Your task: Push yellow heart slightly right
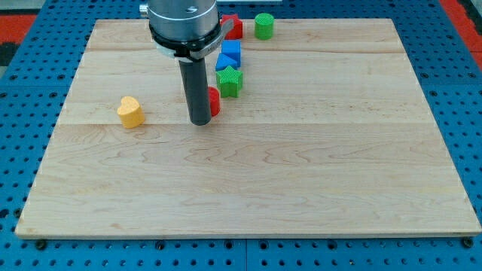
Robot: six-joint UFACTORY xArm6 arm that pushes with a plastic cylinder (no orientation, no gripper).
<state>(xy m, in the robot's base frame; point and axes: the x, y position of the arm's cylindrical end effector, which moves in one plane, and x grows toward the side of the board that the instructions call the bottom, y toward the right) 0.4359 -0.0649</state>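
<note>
The yellow heart (130, 111) lies on the wooden board (248, 181) at the view's left. My tip (200, 120) rests on the board to the right of the heart, with a clear gap between them. A red cylinder (214, 102) sits just behind the rod on its right side, partly hidden by it.
A green star (230, 80) and a blue block (229, 56) stand above the red cylinder. A red block (235, 27) and a green cylinder (263, 25) sit near the board's top edge. Blue pegboard surrounds the board.
</note>
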